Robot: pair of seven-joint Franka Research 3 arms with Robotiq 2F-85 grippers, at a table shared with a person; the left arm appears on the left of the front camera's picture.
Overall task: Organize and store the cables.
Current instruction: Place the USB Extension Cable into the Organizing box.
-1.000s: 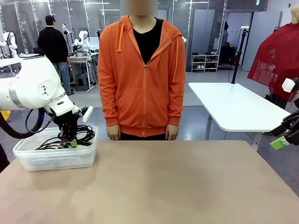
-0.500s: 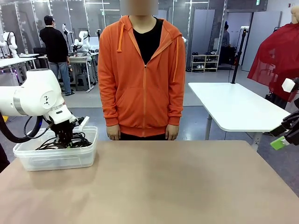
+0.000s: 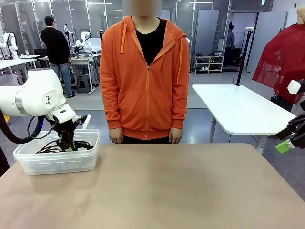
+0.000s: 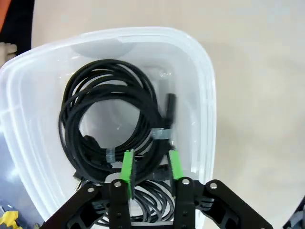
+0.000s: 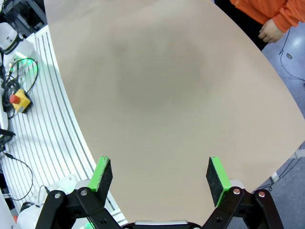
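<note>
The left claw is hanging part-open inside the clear bin at the worktop's far left corner, its pads straddling the coiled cables lying beneath, while the right claw is gaping empty.

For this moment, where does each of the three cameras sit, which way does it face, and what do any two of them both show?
Front view: fixed between the arms, facing across the table at the person; the left arm reaches into the bin, the right gripper sits at the right edge.
Left wrist view: looks down along the left gripper, partly open, over the coiled cables in the bin.
Right wrist view: looks down past the open right gripper at bare tabletop; the person's hand shows.
Shared: front and left wrist both show the bin and cables.
</note>
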